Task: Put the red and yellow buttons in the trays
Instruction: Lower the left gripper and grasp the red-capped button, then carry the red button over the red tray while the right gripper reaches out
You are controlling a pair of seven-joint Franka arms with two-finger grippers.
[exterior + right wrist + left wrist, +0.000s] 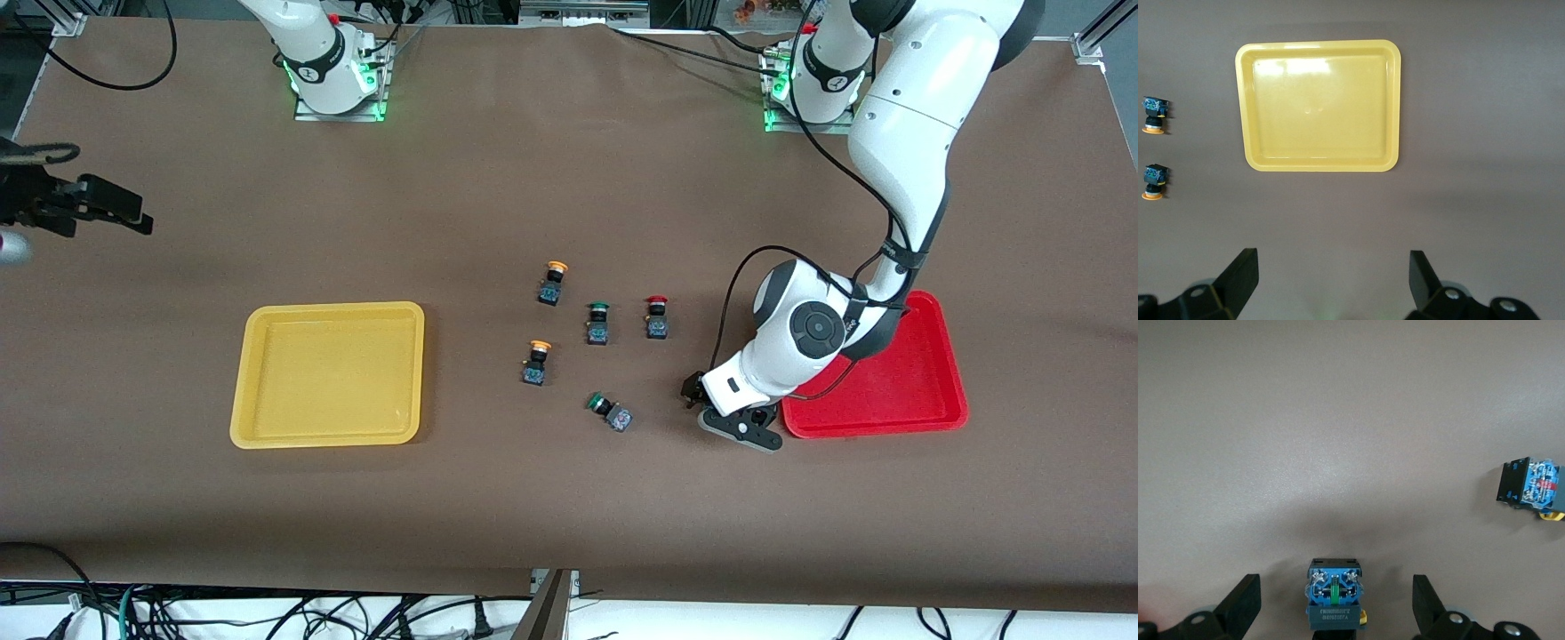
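Observation:
One red-capped button (657, 317) and two yellow-capped buttons (555, 283) (536, 362) stand mid-table. The yellow tray (329, 373) lies toward the right arm's end and the red tray (907, 391) toward the left arm's end; both look empty. My left gripper (702, 400) is low at the table beside the red tray. It is open (1336, 597), with a blue-and-black button body (1335, 587) between its fingers, untouched and its cap hidden. My right gripper (133, 213) moves, open (1331, 280), high over the table's end, seeing the yellow tray (1318, 107) and both yellow buttons (1153, 113) (1153, 181).
Two green-capped switches sit among the buttons, one upright (598, 323) and one lying on its side (610, 412). Another switch body (1528, 483) lies off to the side in the left wrist view. The left arm's wrist hangs over part of the red tray.

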